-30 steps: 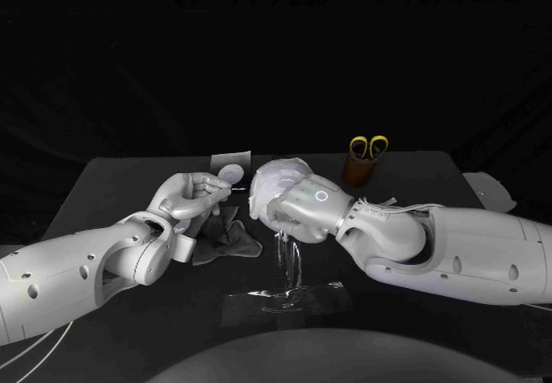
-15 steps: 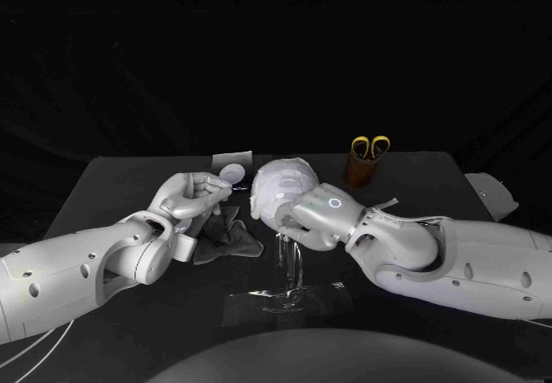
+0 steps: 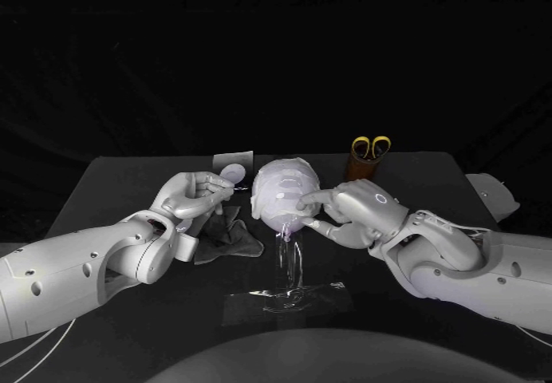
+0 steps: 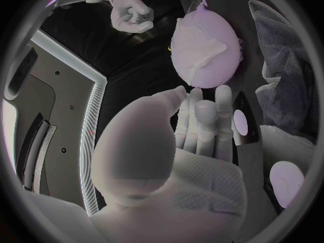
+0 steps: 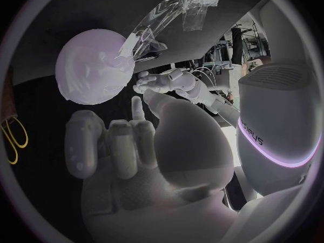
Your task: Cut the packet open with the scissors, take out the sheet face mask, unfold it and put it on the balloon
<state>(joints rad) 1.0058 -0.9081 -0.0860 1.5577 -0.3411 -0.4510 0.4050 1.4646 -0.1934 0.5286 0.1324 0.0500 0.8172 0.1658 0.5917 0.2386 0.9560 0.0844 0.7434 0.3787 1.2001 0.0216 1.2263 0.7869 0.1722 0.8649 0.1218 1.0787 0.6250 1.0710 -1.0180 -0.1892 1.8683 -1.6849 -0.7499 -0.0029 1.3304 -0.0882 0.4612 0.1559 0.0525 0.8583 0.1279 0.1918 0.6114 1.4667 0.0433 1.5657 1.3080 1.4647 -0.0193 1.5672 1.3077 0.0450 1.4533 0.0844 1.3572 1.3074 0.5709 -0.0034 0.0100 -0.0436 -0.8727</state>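
The pale balloon (image 3: 280, 198) stands on a clear stand (image 3: 290, 267) at the table's middle. The white sheet mask (image 4: 201, 47) lies draped over the balloon (image 4: 202, 65). My right hand (image 3: 343, 209) is just to the right of the balloon, fingers apart and holding nothing, one fingertip at its side. To the balloon's left my left hand (image 3: 195, 194) hovers with fingers curled in and nothing visible in them. The right wrist view shows the balloon (image 5: 91, 73) and the left hand (image 5: 169, 83) beyond it. Yellow-handled scissors (image 3: 369, 147) stand in a brown cup (image 3: 359, 170) behind.
A grey cloth (image 3: 224, 239) lies on the table under my left hand. A grey packet piece (image 3: 234, 157) lies behind that hand. The stand's clear base (image 3: 288, 299) spreads toward the front edge. A white object (image 3: 492, 191) sits at the table's right edge.
My right hand has drawn back to the right, off the balloon's front, uncovering it. The left hand has stayed in place.
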